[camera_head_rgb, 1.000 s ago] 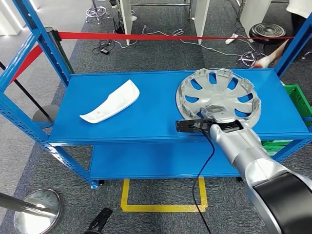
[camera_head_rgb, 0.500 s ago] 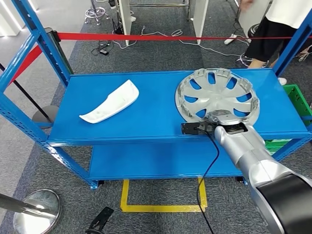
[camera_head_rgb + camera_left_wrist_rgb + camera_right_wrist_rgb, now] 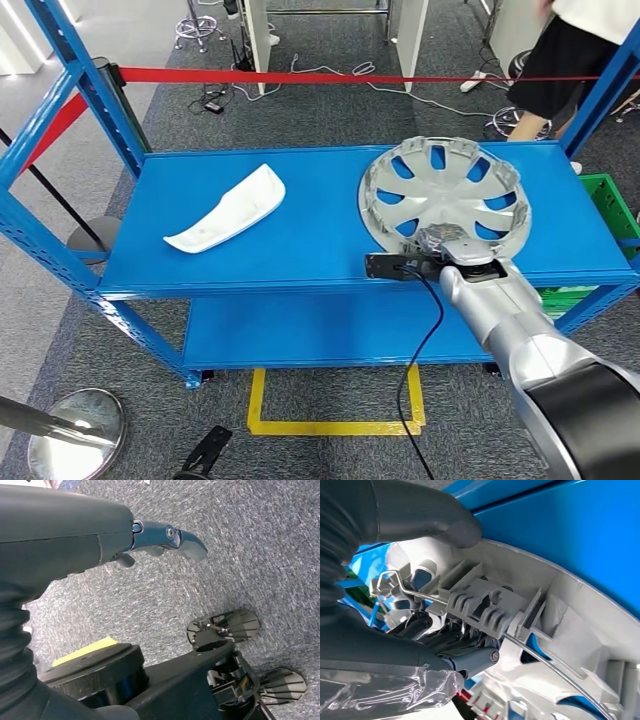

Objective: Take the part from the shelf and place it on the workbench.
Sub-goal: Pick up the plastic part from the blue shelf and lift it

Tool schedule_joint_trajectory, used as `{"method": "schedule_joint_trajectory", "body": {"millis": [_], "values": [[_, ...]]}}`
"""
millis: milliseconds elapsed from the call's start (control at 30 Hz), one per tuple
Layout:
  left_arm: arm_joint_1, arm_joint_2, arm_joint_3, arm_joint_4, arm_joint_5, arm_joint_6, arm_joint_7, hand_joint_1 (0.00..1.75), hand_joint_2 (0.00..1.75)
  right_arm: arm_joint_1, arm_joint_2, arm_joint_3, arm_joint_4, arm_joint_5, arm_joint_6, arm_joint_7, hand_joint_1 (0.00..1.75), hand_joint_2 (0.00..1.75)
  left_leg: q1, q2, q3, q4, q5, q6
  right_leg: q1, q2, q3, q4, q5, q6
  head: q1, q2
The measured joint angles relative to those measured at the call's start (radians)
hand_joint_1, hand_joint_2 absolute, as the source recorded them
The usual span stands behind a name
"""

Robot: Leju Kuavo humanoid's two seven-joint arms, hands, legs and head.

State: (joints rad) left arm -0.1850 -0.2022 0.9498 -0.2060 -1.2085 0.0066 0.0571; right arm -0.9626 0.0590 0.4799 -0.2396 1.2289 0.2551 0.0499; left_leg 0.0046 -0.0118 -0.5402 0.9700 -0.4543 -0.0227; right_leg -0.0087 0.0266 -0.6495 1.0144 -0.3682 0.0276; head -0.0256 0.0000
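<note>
The part's a silver hubcap [image 3: 445,195], round with blue showing through its spoke cutouts, sitting inside-up on the right end of the blue shelf [image 3: 317,225]. Up close, its rim [image 3: 531,587] is pale grey plastic with ribbed clips and a thin wire ring running around.

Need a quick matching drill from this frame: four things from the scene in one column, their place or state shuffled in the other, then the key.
1. hubcap
2. white trim piece
3. left hand
4. green crate

A. hangs over grey carpet, holding nothing
B. left part of top shelf, untouched
C. beside the shelf's right end
D. right part of top shelf, near rim in the right hand

Pairs: 1-D, 2-B, 3-A, 4-C
</note>
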Motion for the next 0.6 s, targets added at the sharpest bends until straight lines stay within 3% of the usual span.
{"method": "schedule_joint_trajectory", "body": {"millis": [467, 600], "values": [[0.015, 0.009, 0.015, 0.0, 0.0, 0.021, -0.021, 0.0, 1.75, 0.029, -0.018, -0.015, -0.015, -0.03, -0.143, -0.12, 1.75, 1.75, 0.0, 0.0, -0.002, 0.0, 0.0, 0.0, 0.0, -0.001, 0.0, 0.0, 0.0, 0.0, 0.0, 0.0], [0.025, 0.012, 0.029, 0.0, 0.0, 0.029, -0.034, 0.0, 1.75, 0.039, -0.017, -0.022, -0.046, -0.067, -0.247, -0.199, 1.75, 1.75, 0.0, -0.001, -0.003, 0.0, 0.0, 0.0, 0.0, -0.001, -0.002, 0.0, 0.0, 0.0, 0.0, 0.0]]}}
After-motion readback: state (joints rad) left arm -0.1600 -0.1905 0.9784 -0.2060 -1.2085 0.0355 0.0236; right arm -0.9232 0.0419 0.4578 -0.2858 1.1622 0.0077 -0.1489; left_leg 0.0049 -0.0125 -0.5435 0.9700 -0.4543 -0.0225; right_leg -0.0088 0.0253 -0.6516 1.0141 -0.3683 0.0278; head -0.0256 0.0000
